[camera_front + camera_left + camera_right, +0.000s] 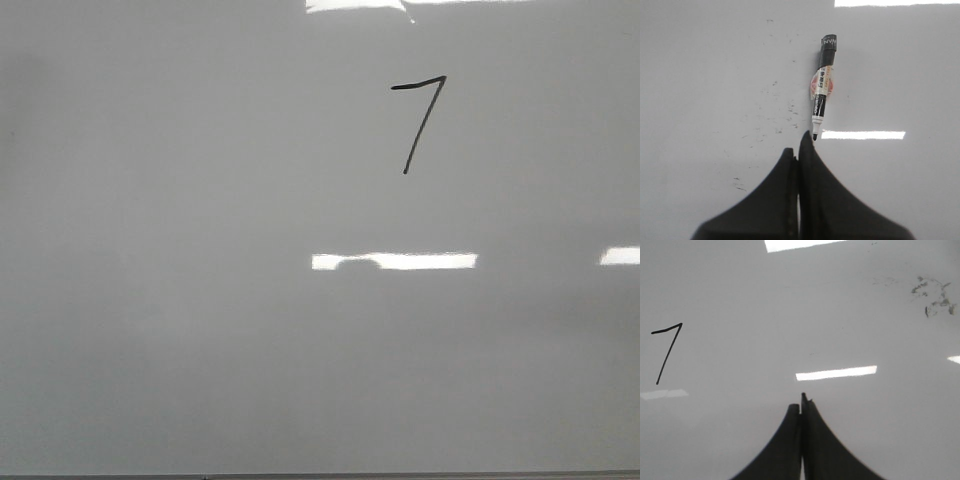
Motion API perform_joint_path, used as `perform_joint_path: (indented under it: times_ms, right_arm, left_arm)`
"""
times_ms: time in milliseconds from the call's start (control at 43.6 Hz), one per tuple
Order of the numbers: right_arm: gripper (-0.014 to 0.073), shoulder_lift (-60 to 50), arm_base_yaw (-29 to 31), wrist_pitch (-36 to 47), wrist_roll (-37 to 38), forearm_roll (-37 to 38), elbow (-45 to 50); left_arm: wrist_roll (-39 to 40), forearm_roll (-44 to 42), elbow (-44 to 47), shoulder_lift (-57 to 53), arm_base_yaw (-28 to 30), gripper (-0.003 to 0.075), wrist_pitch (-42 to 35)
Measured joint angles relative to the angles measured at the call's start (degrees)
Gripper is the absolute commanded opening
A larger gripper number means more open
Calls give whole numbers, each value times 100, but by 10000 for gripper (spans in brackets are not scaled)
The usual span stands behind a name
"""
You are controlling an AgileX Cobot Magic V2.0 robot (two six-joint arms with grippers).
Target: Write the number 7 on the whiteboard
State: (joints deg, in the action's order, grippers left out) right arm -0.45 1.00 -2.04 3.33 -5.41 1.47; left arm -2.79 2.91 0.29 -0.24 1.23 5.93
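A thin black hand-drawn number 7 (418, 122) stands on the glossy pale grey whiteboard (200, 300), upper right of centre in the front view. It also shows in the right wrist view (666, 351), far from my right gripper (801, 402), which is shut and empty above the board. In the left wrist view an uncapped black-and-white marker (823, 85) lies on the whiteboard (700, 75), its tip pointing at my left gripper (797, 147). That gripper is shut and empty, just short of the marker tip. Neither gripper shows in the front view.
Bright rectangular light reflections (395, 261) lie across the board. Faint ink specks (785, 117) mark the board beside the marker. A smudged patch of residue (935, 297) sits on the board in the right wrist view. The board's thin dark lower edge (320, 476) runs along the front.
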Motion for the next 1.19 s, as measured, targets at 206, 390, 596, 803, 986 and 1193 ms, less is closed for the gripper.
perform_joint_path:
  times_ms: [206,390,596,803,986,1193]
  right_arm:
    - [-67,0,0,5,0,185,0]
    - [-67,0,0,14,0,377,0]
    - [-67,0,-12,14,0,396,0]
    - [-67,0,-182,42,0,404,0]
    - [-67,0,-213,61,0,409,0]
    - [-67,0,-213,61,0,409,0]
  left_arm:
    - [0,0,0,0,0,-20,0]
    - [0,0,0,0,0,-20,0]
    - [0,0,0,0,0,-20,0]
    - [0,0,0,0,0,-20,0]
    - [0,0,0,0,0,-20,0]
    - [0,0,0,0,0,-20,0]
